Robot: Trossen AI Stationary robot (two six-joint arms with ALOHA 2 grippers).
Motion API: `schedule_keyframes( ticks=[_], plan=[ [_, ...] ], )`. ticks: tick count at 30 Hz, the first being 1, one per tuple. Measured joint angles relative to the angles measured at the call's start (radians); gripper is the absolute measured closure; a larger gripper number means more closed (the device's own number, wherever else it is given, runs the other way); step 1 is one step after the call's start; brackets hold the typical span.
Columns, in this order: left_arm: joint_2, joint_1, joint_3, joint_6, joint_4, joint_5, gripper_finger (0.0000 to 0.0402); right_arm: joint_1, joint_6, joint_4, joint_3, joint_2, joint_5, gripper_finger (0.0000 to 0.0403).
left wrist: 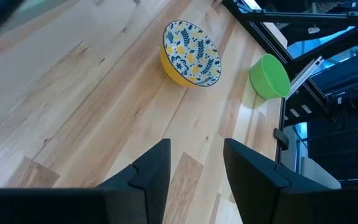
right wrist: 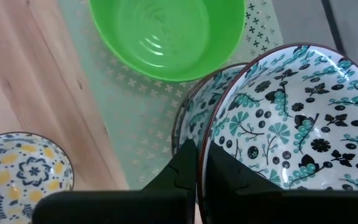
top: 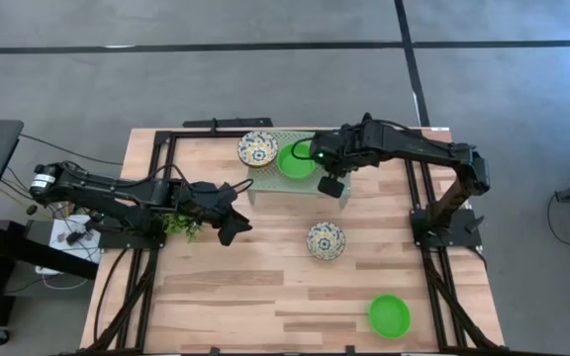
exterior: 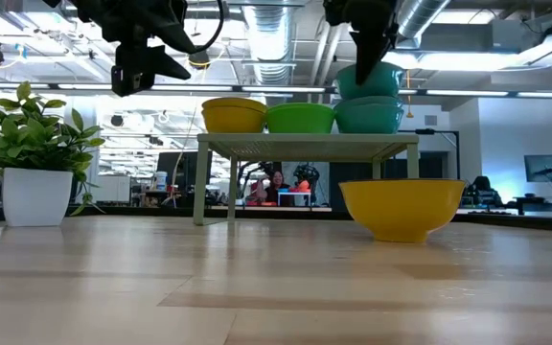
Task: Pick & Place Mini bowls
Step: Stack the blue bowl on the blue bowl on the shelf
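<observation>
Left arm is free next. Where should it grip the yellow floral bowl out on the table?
Probably the rim. The yellow floral bowl sits upright and alone on the table, so the left gripper, open, can come straight down with one finger inside and one outside.

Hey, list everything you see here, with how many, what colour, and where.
Green bowls: two, bright green; one on the rack, one near a table corner.
Yellow floral bowls: three, yellow outside; two stacked on rack, one mid-table.
Teal-patterned bowls: three, white and teal; upper held over two nested, at rack's end.
Rack: one, pale green; at table's edge.
Plant: one, green, white pot; beside left arm.
Left gripper: open, above table.
Right gripper: shut on upper bowl's rim.
</observation>
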Motion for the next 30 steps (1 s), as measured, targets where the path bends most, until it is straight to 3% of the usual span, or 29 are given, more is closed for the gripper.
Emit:
schedule_keyframes(
  ticks=[17,30],
  plan=[
    [0.0,0.0,0.0,0.0,0.004,0.0,0.0252,-0.003,-0.053,0.091,-0.134,0.0,0.008,0.0392],
    [0.0,0.0,0.0,0.0,0.014,0.0,0.0252,-0.03,-0.06,0.087,-0.134,0.0,0.011,0.0336]
  ],
)
